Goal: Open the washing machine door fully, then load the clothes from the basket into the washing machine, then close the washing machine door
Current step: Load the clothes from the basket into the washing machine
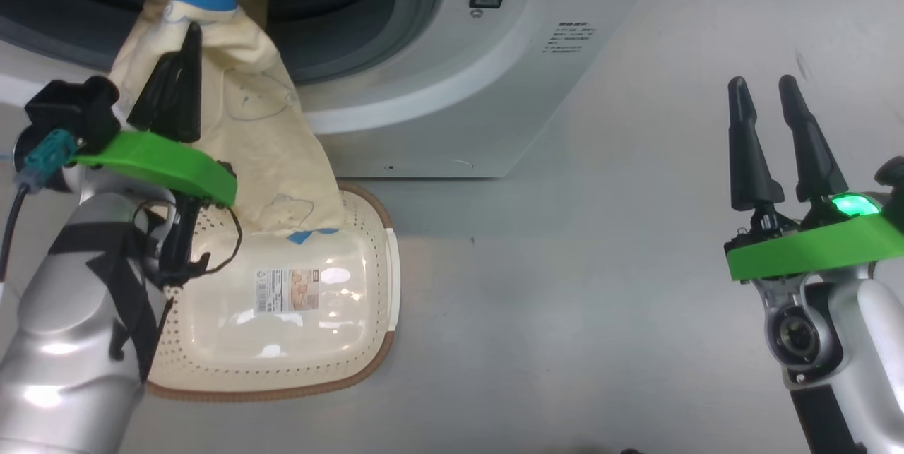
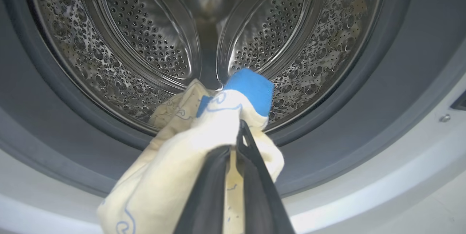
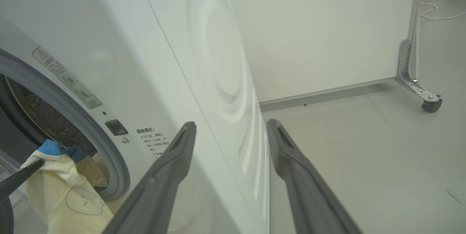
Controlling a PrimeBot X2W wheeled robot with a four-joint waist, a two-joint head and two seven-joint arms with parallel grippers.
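**AT THE DRUM MOUTH:** Your L gripper point(image 1: 182, 44), fingers pinched tight on a fold of the clothes point(image 1: 254, 122), holds the pale yellow garment up at the opening of the washing machine point(image 1: 494, 87), blue patch leading. In the L wrist view the top of the fabric sits at the lip of the drum point(image 2: 145, 44), just over the grey gasket point(image 2: 364, 125). The rest hangs down the machine's front, and its tail reaches the far rim of the basket point(image 1: 339, 369) on the floor below. Your R gripper point(image 1: 763, 83) hovers well apart on the R side, fingers spread, nothing btwn them.

Step in hand, by the look of it: getting this garment inside. To do it well, drive the L gripper deep past the gasket before you let go, and high enough that the hanging tail clears the lip. Release at the mouth and the weight outside will likely drag it back out. Keep the fingers off the rubber, and watch that the tail doesn't snag the basket rim as it lifts.

Containers: the drum, as far as the wrist view shows, is bare dimpled steel w/ no other laundry in sight. The basket's bottom shows bare w/ its label. Apart from the garment's tail, nothing lies in the part you can see, tho your L forearm covers its L side.
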